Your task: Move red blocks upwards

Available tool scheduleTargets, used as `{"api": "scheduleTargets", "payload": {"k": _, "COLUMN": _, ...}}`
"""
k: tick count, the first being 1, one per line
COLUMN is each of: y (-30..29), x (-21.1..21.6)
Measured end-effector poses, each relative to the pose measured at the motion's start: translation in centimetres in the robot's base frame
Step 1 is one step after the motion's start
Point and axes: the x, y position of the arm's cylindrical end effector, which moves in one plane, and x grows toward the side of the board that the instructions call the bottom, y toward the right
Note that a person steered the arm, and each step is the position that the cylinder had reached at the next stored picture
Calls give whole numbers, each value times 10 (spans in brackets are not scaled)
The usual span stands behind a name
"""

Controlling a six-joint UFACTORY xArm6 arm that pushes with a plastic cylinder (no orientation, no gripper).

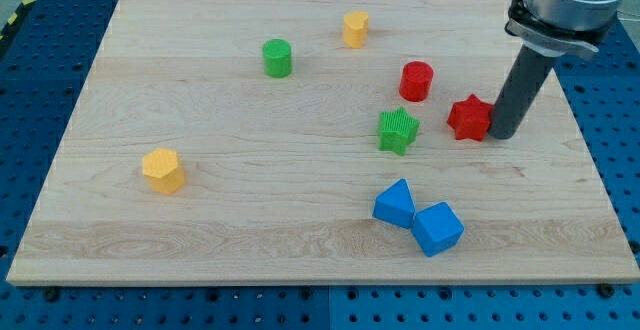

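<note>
Blocks of four colours lie scattered on a pale wooden board [250,170] that rests on a blue perforated table [40,310]. In the single camera view, the dark rod comes down from the view's top right corner, and my tip [501,134] sits on the board right against the right side of the red star block [468,118]; they look to be touching. The rod has no jaws, so it grips nothing and only presses sideways against that star.

The second red piece, a red cylinder [416,80], stands a little up and to the left of the star, apart from it. Just left of the star and slightly lower sits a green star block [398,130], near it but not touching. A green cylinder [277,58] stands farther toward the view's top left, and an orange block [355,29], roughly a short prism, is near the board's top edge, above the red cylinder and to its left.

Toward the view's bottom, two blue blocks lie side by side and seem to touch: a blue wedge-like block [394,204] and a blue cube-like block [438,228] on its right. Another orange block [162,169], six-sided in look, stands alone at the view's left, well apart from everything else.
</note>
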Motion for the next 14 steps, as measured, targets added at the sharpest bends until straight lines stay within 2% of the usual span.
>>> {"api": "scheduleTargets", "payload": {"k": 2, "y": -2, "x": -20}}
{"api": "scheduleTargets", "payload": {"k": 4, "y": 5, "x": 4}}
{"api": "scheduleTargets", "payload": {"k": 9, "y": 5, "x": 7}}
{"api": "scheduleTargets", "payload": {"k": 12, "y": -43, "x": 10}}
{"api": "scheduleTargets", "payload": {"k": 14, "y": -43, "x": 12}}
